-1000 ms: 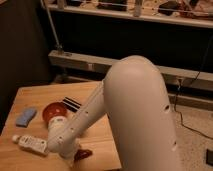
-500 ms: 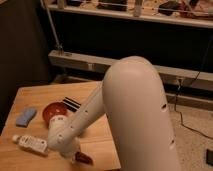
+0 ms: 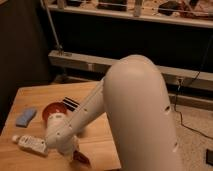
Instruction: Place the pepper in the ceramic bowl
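Note:
The red-orange ceramic bowl sits on the wooden table, left of centre, partly hidden behind my arm. The dark red pepper shows near the table's front edge, right at the tip of my gripper. The gripper hangs below the white wrist, to the front right of the bowl. I cannot tell whether the pepper is held or lies on the table. My large white arm fills the right half of the view.
A blue cloth-like object lies at the table's left edge. A white bottle lies on its side at the front left. A dark striped object lies right of the bowl. Metal shelving stands behind.
The arm has barely moved. The pepper at the gripper tip sits slightly lower in the picture than one second ago.

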Robot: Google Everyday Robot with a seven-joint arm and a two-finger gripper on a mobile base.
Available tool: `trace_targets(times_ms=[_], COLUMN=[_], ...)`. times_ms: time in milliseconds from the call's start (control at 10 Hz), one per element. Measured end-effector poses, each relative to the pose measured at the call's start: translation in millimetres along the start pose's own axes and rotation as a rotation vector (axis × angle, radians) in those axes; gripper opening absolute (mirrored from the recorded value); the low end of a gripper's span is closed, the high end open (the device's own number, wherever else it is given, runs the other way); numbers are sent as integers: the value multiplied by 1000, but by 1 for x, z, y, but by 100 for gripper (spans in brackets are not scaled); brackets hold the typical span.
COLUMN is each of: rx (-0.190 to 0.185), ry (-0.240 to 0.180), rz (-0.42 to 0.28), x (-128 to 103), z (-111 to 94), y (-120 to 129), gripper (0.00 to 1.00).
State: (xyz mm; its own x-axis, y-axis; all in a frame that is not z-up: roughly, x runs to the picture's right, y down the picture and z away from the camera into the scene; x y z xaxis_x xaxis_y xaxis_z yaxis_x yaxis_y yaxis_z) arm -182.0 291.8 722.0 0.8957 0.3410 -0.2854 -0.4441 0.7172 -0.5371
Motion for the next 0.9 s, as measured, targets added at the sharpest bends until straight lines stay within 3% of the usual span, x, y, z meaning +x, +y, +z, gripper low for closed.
trace_targets(times_ms=[300,500,600,900], rx=[121,182,216,264], ry=[-113,-155,-168,-187], rz=[17,10,7,-6], x=[-49,-84,-106,-160], z=[-70,-103,-116,-128], y=[-35,-52,-64,-84], gripper=[0,0,0,0])
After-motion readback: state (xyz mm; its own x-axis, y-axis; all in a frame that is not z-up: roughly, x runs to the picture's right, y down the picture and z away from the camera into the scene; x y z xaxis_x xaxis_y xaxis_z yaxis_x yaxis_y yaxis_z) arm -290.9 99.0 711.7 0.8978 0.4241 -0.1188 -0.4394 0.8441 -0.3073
